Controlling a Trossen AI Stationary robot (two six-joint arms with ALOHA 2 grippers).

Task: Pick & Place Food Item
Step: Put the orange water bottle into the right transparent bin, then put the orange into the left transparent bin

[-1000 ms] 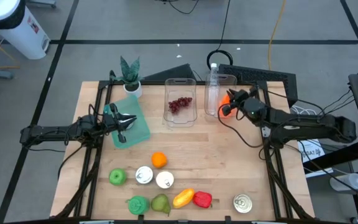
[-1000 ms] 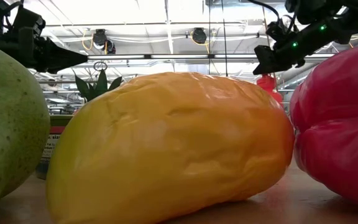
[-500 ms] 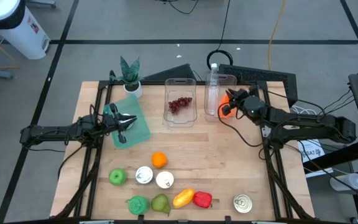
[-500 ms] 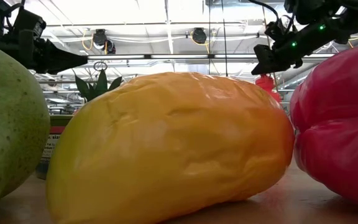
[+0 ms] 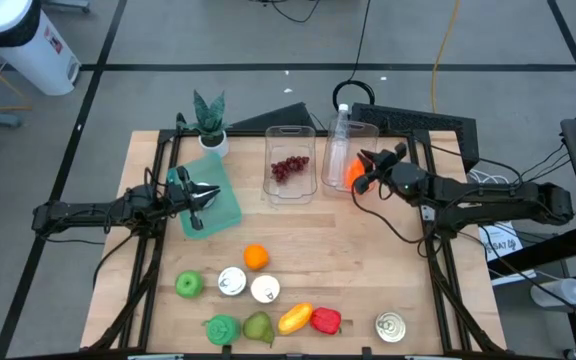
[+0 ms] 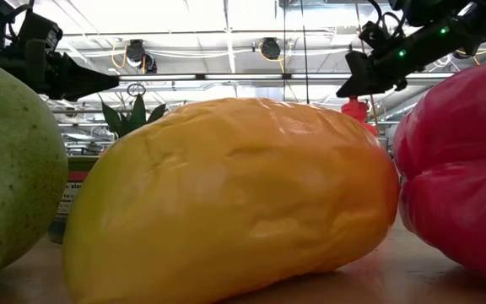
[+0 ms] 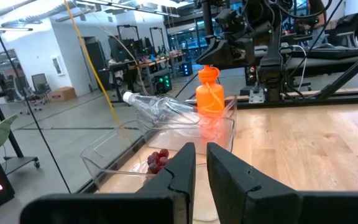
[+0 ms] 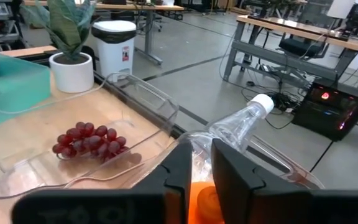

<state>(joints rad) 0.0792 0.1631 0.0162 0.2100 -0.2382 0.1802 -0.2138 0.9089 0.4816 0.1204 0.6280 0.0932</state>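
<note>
The right pincer (image 5: 361,174) hovers over the clear bin (image 5: 370,135) at the far side of the worktop (image 5: 368,270), directly above the orange bottle (image 5: 354,173); its fingers (image 8: 179,163) stand close together with only a narrow gap, and whether they grip the bottle cap cannot be told. In the left wrist view the bottle stands upright inside the bin, below the right arm, so it is judged to be set down or nearly so. A clear water bottle (image 5: 340,140) leans in the same bin, just beside the orange one. The neighbouring clear tray (image 5: 290,185) holds grapes (image 5: 288,167), which suggests that each container takes its own kind of item. The left pincer (image 5: 204,196) is nearly closed and empty, parked over the teal box (image 5: 223,205) on the left, well apart from the work. Near the front edge lie the items not yet moved: orange (image 5: 256,257), green apple (image 5: 188,285), two cans (image 5: 232,282), mango (image 5: 295,319), red pepper (image 5: 325,321) and another can (image 5: 391,327). A potted plant (image 5: 209,118) stands at the far left corner.
</note>
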